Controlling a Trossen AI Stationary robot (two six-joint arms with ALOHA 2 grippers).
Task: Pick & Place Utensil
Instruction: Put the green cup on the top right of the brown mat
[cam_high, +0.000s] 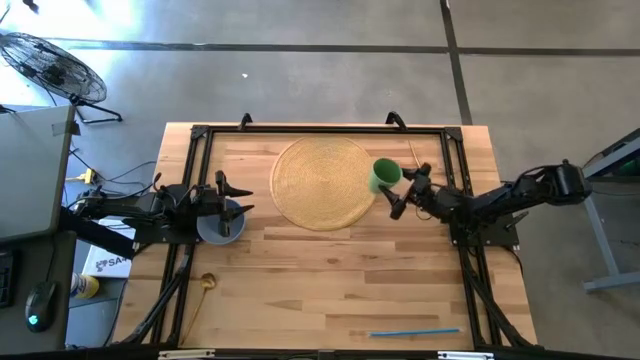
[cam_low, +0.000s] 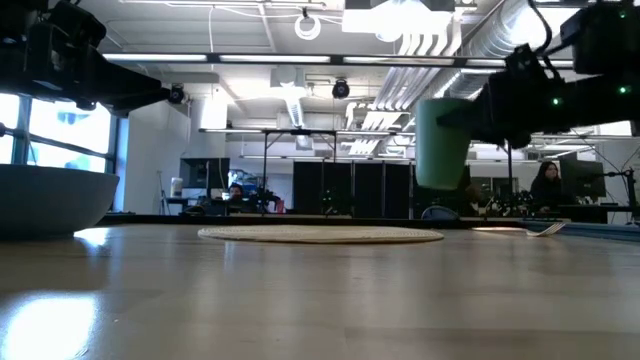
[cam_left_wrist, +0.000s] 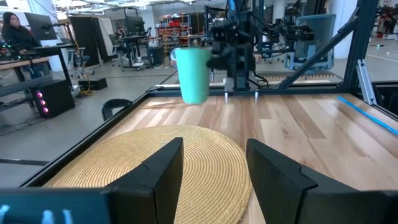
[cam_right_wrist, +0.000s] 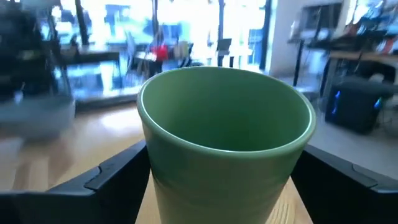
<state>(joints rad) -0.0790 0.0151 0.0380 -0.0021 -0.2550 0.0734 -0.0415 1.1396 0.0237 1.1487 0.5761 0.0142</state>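
Note:
My right gripper (cam_high: 398, 192) is shut on a green cup (cam_high: 385, 175), which it carries over the right edge of a round woven placemat (cam_high: 323, 183). The low view shows the cup (cam_low: 441, 143) in the air above the table. In the right wrist view the cup (cam_right_wrist: 227, 143) sits between both fingers. My left gripper (cam_high: 240, 197) is open and hovers above a grey-blue bowl (cam_high: 219, 223) that stands on the table's left side. In the left wrist view its fingers (cam_left_wrist: 163, 167) point over the placemat (cam_left_wrist: 155, 155) toward the cup (cam_left_wrist: 194, 74). My right gripper pinches the green cup by its outer wall (cam_right_wrist: 155, 180), one finger (cam_right_wrist: 115, 173) on each side, below the rim. The fingers come nearly level from the table's right. The cup is upright and lifted clear of the table.
A small gold spoon-like utensil (cam_high: 207, 283) lies near the left front. A thin blue stick (cam_high: 415, 332) lies near the front right edge. A pale fork (cam_high: 415, 155) lies at the far right, also visible as the fork (cam_low: 545, 230) in the low view. A black frame (cam_high: 200, 135) borders the table.

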